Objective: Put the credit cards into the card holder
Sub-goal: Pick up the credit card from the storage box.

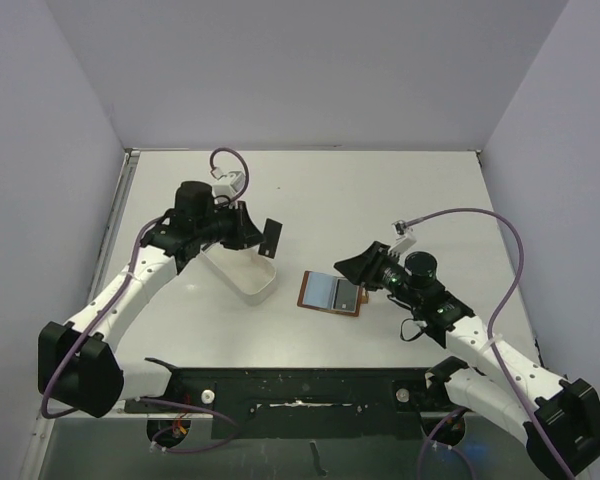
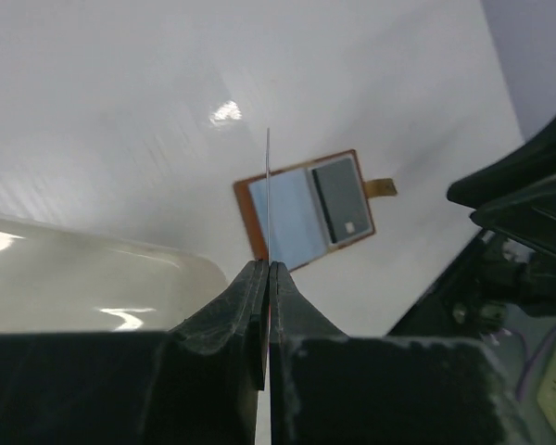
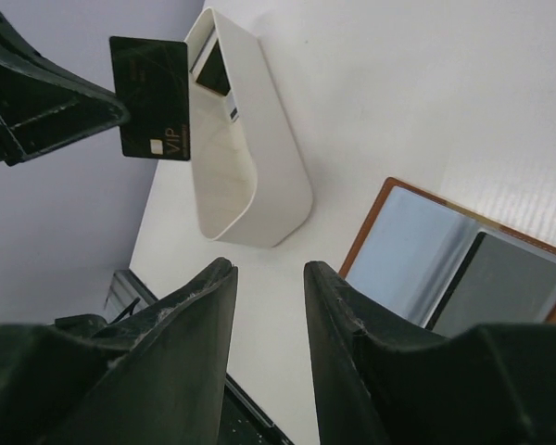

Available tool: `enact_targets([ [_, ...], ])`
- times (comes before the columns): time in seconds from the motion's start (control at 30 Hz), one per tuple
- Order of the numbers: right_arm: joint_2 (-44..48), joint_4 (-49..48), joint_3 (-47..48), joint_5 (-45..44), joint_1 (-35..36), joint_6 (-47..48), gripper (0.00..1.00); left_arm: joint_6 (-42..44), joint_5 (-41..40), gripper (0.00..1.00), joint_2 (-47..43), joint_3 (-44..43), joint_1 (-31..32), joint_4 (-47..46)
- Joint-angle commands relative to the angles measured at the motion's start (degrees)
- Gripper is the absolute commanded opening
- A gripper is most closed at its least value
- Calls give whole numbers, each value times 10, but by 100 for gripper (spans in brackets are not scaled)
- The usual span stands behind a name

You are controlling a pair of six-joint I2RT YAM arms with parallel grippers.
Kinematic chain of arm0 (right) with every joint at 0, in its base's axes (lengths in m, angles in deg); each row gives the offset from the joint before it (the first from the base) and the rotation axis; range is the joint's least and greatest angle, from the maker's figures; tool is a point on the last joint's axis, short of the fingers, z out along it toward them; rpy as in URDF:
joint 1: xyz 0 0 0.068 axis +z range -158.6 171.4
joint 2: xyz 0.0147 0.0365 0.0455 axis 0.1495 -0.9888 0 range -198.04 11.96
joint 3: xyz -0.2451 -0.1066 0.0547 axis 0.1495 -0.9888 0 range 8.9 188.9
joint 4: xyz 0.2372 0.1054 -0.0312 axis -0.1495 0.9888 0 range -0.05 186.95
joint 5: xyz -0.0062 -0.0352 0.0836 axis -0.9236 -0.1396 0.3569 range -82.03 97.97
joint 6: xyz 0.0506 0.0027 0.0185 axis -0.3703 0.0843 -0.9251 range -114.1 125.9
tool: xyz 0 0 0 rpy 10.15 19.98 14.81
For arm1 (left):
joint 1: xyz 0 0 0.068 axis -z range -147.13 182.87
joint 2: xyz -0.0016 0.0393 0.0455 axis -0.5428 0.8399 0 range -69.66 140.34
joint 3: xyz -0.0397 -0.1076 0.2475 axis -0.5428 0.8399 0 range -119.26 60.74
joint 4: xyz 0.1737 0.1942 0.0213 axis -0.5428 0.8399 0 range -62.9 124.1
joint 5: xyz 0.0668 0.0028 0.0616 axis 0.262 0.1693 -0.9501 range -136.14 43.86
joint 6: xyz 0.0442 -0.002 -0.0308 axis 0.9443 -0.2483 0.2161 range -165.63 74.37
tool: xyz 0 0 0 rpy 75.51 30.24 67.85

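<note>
Two cards are in plain sight. Starting on your left, the left pincer [image 2: 268, 271] is clamped tight on a black card [image 3: 150, 97] and holds it in the air, clear of the bench [image 1: 380, 190]. Through the left wrist camera you get that card edge-on, as a thin line rising from between the fingers. The right wrist camera gives you its face, marked VIP, with a small chip.

Close beneath and beside the card sits the white tray [image 3: 278, 167], a long oblong tub resting on the bench. Something dark and flat stands inside its far end, and you cannot tell what it is.

Moving right, the card holder [image 1: 320, 291] lies open and flat on the bench, near the tray but apart from it. Its left half shows a pale bluish inner face. Its right half carries a grey card [image 2: 341, 197], though you cannot tell whether it is tucked into a pocket or only lying on top. A small tab [image 2: 381, 188] sticks out from the holder's right side.

Furthest right, your right pincer [image 3: 269, 269] hangs in the air with its fingertips over the holder's back edge. Its fingers are parted by a modest gap and grip nothing.
</note>
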Motion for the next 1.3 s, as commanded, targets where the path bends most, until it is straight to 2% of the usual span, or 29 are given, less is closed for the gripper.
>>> enact_targets([
  [0.0,-7,-94,32,47,4,-25,37,-107,173,0,-26,43,-3,-136],
  [0.13,-18,-126,38,66,6,-28,40,-240,255,0,-32,116,0,-293],
  [0.27,-42,-130,55,84,8,-24,42,-325,277,0,-34,181,10,-428],
  [0.7,-97,-184,61,121,15,-49,42,-382,269,0,-8,218,65,-522],
  [0.83,-99,-210,52,130,18,-58,34,-387,259,0,-5,220,69,-527],
  [1.03,-97,-239,39,138,19,-62,7,-388,251,0,5,220,69,-528],
  [1.07,-95,-243,35,137,19,-62,2,-387,251,2,7,220,69,-526],
  [1.1,-93,-245,33,136,19,-61,0,-382,250,10,8,220,69,-520],
  [1.27,-85,-194,38,117,17,-30,0,-299,214,35,4,192,67,-410],
])
